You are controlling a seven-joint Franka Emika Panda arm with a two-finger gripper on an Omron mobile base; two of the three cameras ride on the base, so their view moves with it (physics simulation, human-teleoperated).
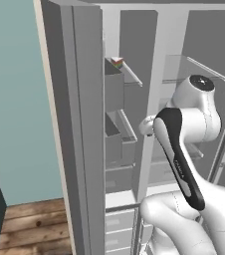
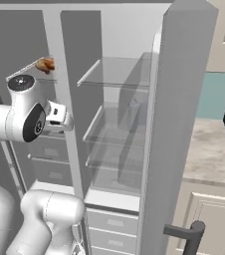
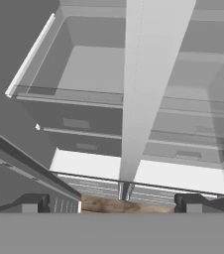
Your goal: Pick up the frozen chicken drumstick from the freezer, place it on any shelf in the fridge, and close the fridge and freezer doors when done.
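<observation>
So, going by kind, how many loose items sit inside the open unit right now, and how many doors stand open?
Lumpy brown-orange chicken drumstick on an upper freezer shelf: 1
Small rainbow-striped cube on an upper freezer shelf: 1
Tall grey doors standing open, one plain-faced, one beside the glass shelves: 2
Total: 4

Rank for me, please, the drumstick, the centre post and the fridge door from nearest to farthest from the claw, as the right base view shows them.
From the open claw:
1. Centre post, right beside it.
2. Drumstick, above, on a freezer shelf.
3. Fridge door, swung open at the far right.
</observation>
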